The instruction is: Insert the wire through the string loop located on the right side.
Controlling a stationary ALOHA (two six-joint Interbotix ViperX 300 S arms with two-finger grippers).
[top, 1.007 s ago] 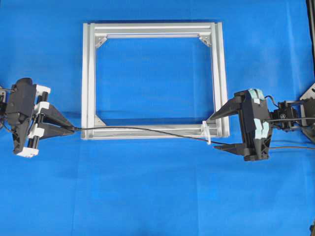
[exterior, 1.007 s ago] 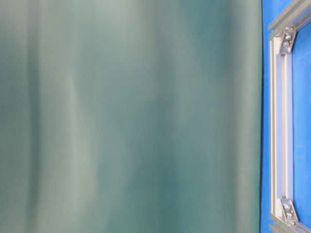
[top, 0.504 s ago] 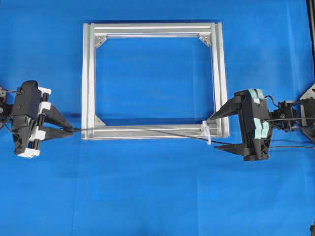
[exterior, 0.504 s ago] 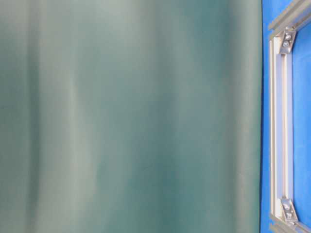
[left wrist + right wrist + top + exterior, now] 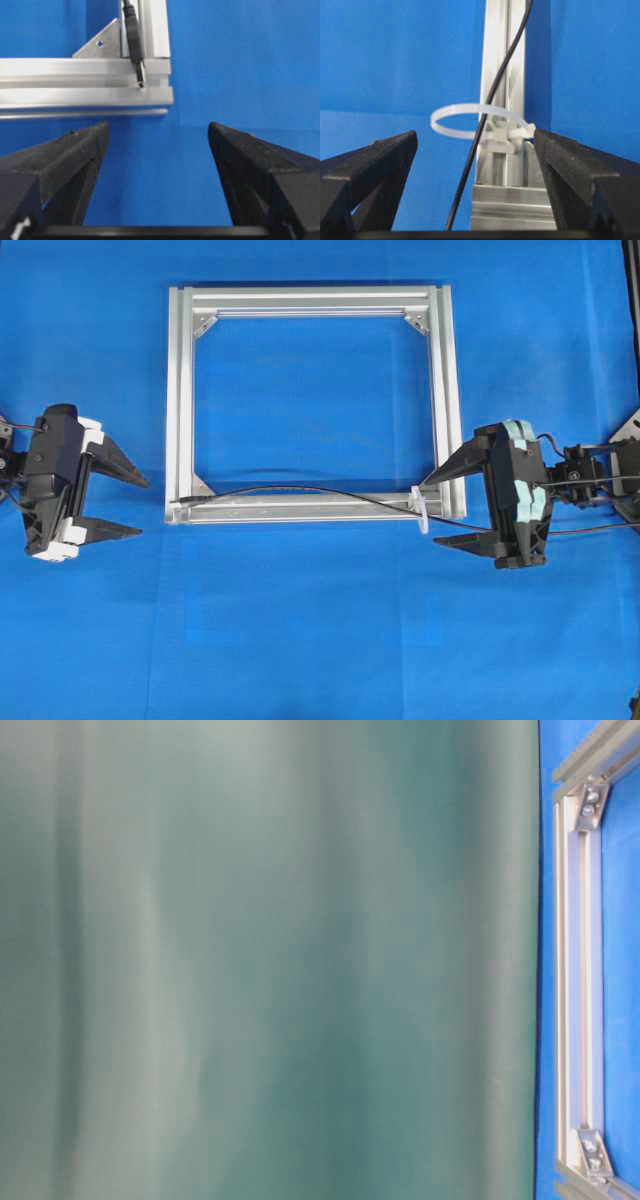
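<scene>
The thin black wire (image 5: 300,491) lies along the near rail of the aluminium frame (image 5: 178,390). Its plug tip (image 5: 186,502) rests on the near left corner, also seen in the left wrist view as the plug tip (image 5: 139,75). The wire passes through the white string loop (image 5: 420,508) at the near right corner and runs on to the right. In the right wrist view the wire (image 5: 495,90) crosses inside the string loop (image 5: 434,122). My left gripper (image 5: 144,507) (image 5: 157,127) stands open and empty, left of the plug. My right gripper (image 5: 431,511) (image 5: 475,134) is open around the loop, touching nothing.
The frame rail (image 5: 502,50) runs straight ahead of the right gripper. A silver corner bracket (image 5: 102,44) sits beside the plug. The table-level view is mostly a blurred grey-green surface (image 5: 260,960), with one frame side (image 5: 580,970) at its right edge.
My left gripper has opened and let go of the wire. The plug end has slid right onto the frame's corner and the wire now bows slightly. The right gripper has not moved.
</scene>
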